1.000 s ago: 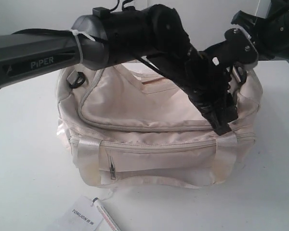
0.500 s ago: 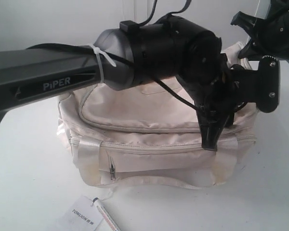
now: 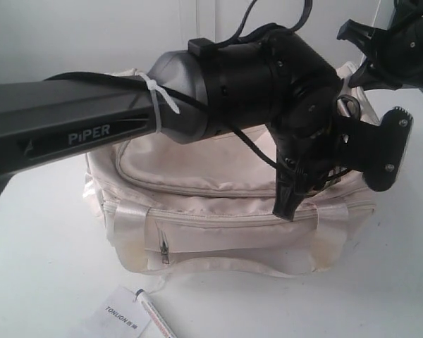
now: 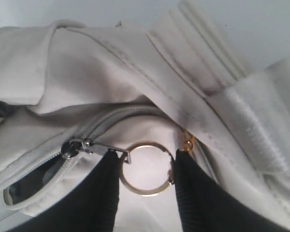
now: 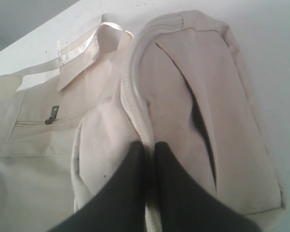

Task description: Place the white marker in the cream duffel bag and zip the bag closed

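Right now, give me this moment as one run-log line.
phase: zipping | left gripper: shut on gold ring pull | right gripper: shut on cream duffel bag | zip: partly open

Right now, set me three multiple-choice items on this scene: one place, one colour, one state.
1. The paper tag lies: A on the table before the cream duffel bag; B on the bag; C in its front pocket.
2. The ring zipper pull is: A black; B gold; C red.
3. The left gripper is: A open over the table; B holding the tag; C shut on the ring.
Answers: 1 A, it rests on the table by the bag's front; 2 B, its metal shines gold; 3 C, both fingers press the ring's sides.
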Controlling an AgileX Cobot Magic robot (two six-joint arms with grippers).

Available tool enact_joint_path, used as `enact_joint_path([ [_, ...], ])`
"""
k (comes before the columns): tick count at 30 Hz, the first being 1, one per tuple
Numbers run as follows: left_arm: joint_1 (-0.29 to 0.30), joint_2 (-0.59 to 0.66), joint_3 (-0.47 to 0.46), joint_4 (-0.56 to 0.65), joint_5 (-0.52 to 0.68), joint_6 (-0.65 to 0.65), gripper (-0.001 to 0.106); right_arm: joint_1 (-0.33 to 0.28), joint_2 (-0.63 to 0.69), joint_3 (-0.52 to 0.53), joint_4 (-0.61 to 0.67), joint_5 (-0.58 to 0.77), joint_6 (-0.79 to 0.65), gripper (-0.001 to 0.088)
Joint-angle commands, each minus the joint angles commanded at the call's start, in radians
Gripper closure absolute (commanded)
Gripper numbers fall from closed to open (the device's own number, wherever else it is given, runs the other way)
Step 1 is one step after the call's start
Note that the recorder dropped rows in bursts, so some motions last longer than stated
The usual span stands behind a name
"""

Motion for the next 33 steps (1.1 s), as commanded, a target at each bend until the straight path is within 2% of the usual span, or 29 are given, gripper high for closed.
enact_joint_path([
  [9, -0.004, -0.034, 0.0, -0.094, -0.012, 0.181, 0.105, 0.0, 0.0, 0.0, -0.001, 0.002, -0.038, 0.0868],
  [18, -0.005, -0.038, 0.0, -0.093, -0.006, 0.182, 0.105, 0.0, 0.0, 0.0, -0.001, 0.019, -0.046, 0.0868],
  [21, -0.005, -0.038, 0.0, -0.025, -0.035, 0.17, 0.105, 0.0, 0.0, 0.0, -0.001, 0.043, -0.046, 0.0855],
  [22, -0.005, -0.042, 0.0, -0.025, -0.046, 0.17, 0.105, 0.0, 0.0, 0.0, -0.001, 0.044, -0.046, 0.0839],
  [26, 0.0, -0.058, -0.002, -0.006, -0.141, 0.151, 0.105, -0.002, 0.0, 0.0, -0.001, 0.053, -0.046, 0.0667],
  [29, 0.012, -0.062, -0.002, 0.007, -0.141, 0.099, 0.105, -0.008, -0.002, -0.001, 0.003, 0.06, 0.009, 0.0586],
  [33, 0.031, -0.064, -0.002, 0.02, -0.147, 0.068, 0.105, -0.046, -0.006, -0.034, 0.053, 0.121, 0.007, 0.0454],
])
